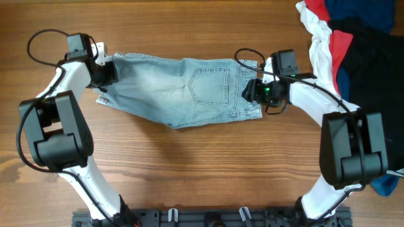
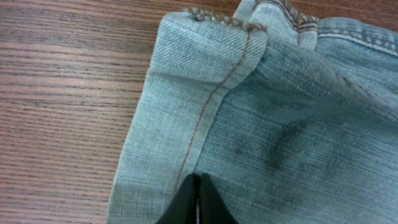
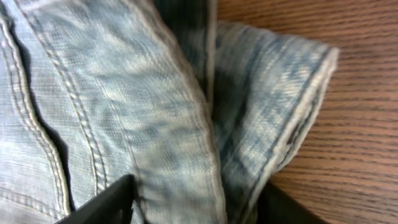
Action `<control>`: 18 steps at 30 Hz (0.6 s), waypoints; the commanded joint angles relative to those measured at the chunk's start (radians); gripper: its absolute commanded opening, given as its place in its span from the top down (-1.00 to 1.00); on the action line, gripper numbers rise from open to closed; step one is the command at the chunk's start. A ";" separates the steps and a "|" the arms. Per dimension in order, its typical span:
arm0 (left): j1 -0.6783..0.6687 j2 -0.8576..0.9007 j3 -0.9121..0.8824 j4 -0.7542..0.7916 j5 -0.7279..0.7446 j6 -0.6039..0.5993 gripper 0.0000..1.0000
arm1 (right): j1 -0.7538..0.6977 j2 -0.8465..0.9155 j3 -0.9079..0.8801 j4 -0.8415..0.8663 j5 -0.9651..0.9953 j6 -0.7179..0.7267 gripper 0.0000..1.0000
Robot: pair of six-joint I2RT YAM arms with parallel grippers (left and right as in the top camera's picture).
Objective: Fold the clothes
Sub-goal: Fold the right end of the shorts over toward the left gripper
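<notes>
The pale blue denim shorts (image 1: 183, 88) lie spread across the middle of the table, back pocket up. My left gripper (image 1: 107, 72) is at their left end. In the left wrist view its fingers (image 2: 196, 183) are closed together on the denim beside a stitched cuff seam (image 2: 214, 99). My right gripper (image 1: 252, 90) is at the shorts' right end. In the right wrist view its fingers (image 3: 196, 199) sit on either side of a thick fold of waistband (image 3: 180, 124), not yet closed on it. A pile of other clothes (image 1: 353, 44), white, red, navy and black, lies at the far right.
The wooden table (image 1: 202, 170) shows bare in front of the shorts. The clothes pile reaches down the right edge, close beside my right arm. A bit of blue cloth (image 1: 386, 184) lies at the right front.
</notes>
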 commanded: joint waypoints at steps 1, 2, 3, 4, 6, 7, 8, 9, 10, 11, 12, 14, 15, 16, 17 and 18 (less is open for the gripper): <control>0.004 0.082 -0.020 0.003 -0.021 -0.020 0.92 | 0.051 0.093 -0.018 -0.010 0.104 0.167 -0.01; 0.004 0.082 -0.020 0.002 -0.021 -0.026 0.92 | 0.051 0.105 -0.018 -0.010 0.116 0.181 0.04; 0.004 0.082 -0.020 0.002 -0.022 -0.034 0.92 | 0.049 0.108 -0.018 -0.010 0.127 0.182 0.19; 0.004 0.082 -0.020 0.000 -0.021 -0.040 0.92 | 0.043 0.107 -0.018 -0.010 0.130 0.182 0.49; 0.004 0.082 -0.020 -0.004 -0.022 -0.040 0.92 | 0.013 0.090 -0.016 -0.017 0.126 0.183 0.91; 0.004 0.082 -0.020 -0.007 -0.021 -0.040 0.92 | -0.014 0.072 -0.013 -0.029 0.117 0.181 0.91; 0.003 0.082 -0.020 -0.012 -0.021 -0.040 0.92 | -0.045 0.051 -0.005 -0.052 0.109 0.171 0.91; 0.001 0.082 -0.020 -0.019 -0.021 -0.040 0.92 | -0.080 0.026 0.006 -0.074 0.079 0.131 0.91; -0.007 0.082 -0.020 -0.035 -0.021 -0.053 0.92 | -0.136 -0.016 0.031 -0.112 0.019 0.066 0.91; -0.017 0.082 -0.020 -0.046 -0.021 -0.072 0.92 | -0.160 -0.035 0.046 -0.132 -0.007 0.035 0.91; -0.026 0.082 -0.020 -0.057 -0.016 -0.076 0.92 | -0.191 -0.061 0.072 -0.167 -0.037 -0.010 0.91; -0.056 0.082 -0.020 -0.092 0.000 -0.106 0.92 | -0.225 -0.092 0.118 -0.236 -0.043 -0.071 0.91; -0.083 0.082 -0.020 -0.117 0.006 -0.141 0.92 | -0.240 -0.101 0.151 -0.278 -0.043 -0.107 0.91; -0.107 0.082 -0.020 -0.136 0.006 -0.167 0.92 | -0.249 -0.103 0.180 -0.310 -0.043 -0.135 0.91; -0.125 0.082 -0.020 -0.147 0.006 -0.187 0.92 | -0.254 -0.103 0.201 -0.330 -0.043 -0.150 0.91; -0.147 0.082 -0.020 -0.159 0.009 -0.219 0.92 | -0.260 -0.103 0.235 -0.360 -0.043 -0.181 0.92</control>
